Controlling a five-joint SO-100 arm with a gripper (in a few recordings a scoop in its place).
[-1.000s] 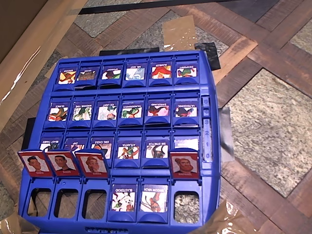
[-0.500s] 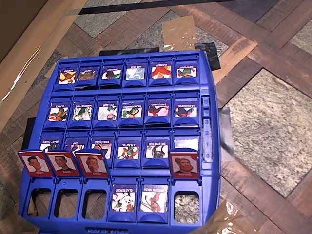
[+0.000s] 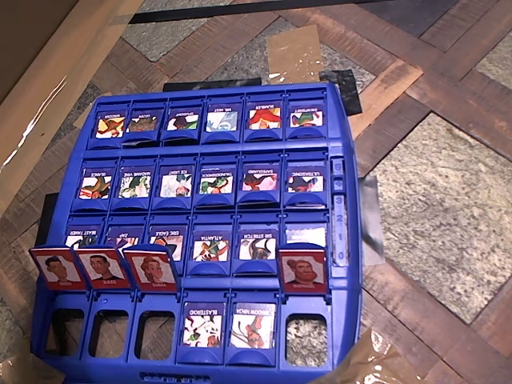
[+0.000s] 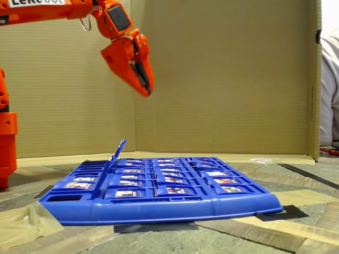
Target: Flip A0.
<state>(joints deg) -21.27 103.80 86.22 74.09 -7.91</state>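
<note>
The blue game board (image 3: 344, 240) lies flat on the floor. In its nearest row, four red-framed portrait tiles stand upright. A0 (image 3: 56, 269) is the leftmost of them in the overhead view, showing a dark-haired man. In the fixed view the standing tiles (image 4: 119, 150) appear edge-on at the board's left part, overlapping one another. My orange gripper (image 4: 147, 90) hangs high above that part of the board, pointing down with its jaws together and nothing held. It touches no tile.
The other tiles lie flat with blue cartoon faces up, among them two in the nearest row (image 3: 203, 324). Cardboard walls (image 4: 222, 74) stand behind and beside the board. Tape patches (image 4: 26, 222) lie on the floor. A person's sleeve (image 4: 329, 90) shows at the right edge.
</note>
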